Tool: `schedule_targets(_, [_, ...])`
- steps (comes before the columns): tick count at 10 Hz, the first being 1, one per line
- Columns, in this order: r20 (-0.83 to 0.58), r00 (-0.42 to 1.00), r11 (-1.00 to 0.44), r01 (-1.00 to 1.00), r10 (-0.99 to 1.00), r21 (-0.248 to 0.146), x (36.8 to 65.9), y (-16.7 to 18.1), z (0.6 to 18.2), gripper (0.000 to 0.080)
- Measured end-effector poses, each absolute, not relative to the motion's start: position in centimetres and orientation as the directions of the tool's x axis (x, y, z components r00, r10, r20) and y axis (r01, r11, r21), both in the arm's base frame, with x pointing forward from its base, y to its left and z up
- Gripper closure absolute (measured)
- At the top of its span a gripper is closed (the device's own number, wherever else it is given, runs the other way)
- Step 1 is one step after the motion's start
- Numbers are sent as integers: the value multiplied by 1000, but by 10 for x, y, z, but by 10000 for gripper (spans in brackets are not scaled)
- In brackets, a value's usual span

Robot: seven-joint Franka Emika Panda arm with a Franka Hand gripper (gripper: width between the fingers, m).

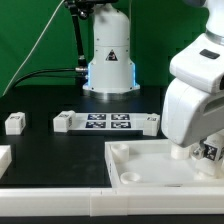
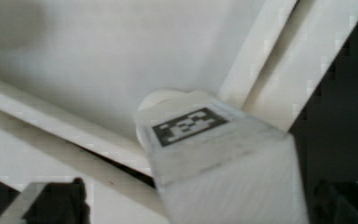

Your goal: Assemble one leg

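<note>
The leg [image 2: 220, 165] is a chunky white block with a black-and-white tag [image 2: 194, 125] on its end. In the wrist view it lies tilted inside the white tray [image 2: 87, 60], by the tray's rim [image 2: 282, 60]. My gripper [image 2: 190, 205] straddles it. Two dark fingers show, one on each side of the leg, with a wide gap between them, so the jaws look open. In the exterior view my gripper [image 1: 200, 152] is low over the tray's [image 1: 140, 160] corner at that view's right. A second leg [image 1: 14, 122] sits on the black table at that view's left.
The marker board [image 1: 108, 122] lies mid-table behind the tray. Another white part [image 1: 3, 157] shows at the exterior view's left edge. The robot's base [image 1: 110, 60] stands at the back, before a green backdrop.
</note>
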State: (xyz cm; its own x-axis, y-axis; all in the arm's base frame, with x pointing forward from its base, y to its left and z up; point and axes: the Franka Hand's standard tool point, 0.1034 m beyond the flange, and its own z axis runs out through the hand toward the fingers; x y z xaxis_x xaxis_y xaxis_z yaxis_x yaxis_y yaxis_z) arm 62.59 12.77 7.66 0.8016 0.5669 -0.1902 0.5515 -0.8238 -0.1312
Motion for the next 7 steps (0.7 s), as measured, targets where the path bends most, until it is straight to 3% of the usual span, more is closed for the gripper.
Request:
schedule_targets(1, [-190,802,-824,551,567,-131,626,128,76,283])
schedule_targets(2, [-191,802,-824,551,567,-131,626,128,76,283])
schedule_targets(3, [-191,802,-824,551,567,-131,626,127,76,422])
schedule_targets(4, [-192,802,-825,550,566,-131,626,126,76,506])
schedule_targets(7, [-197,822,-845,519,534,-124,626,126,76,506])
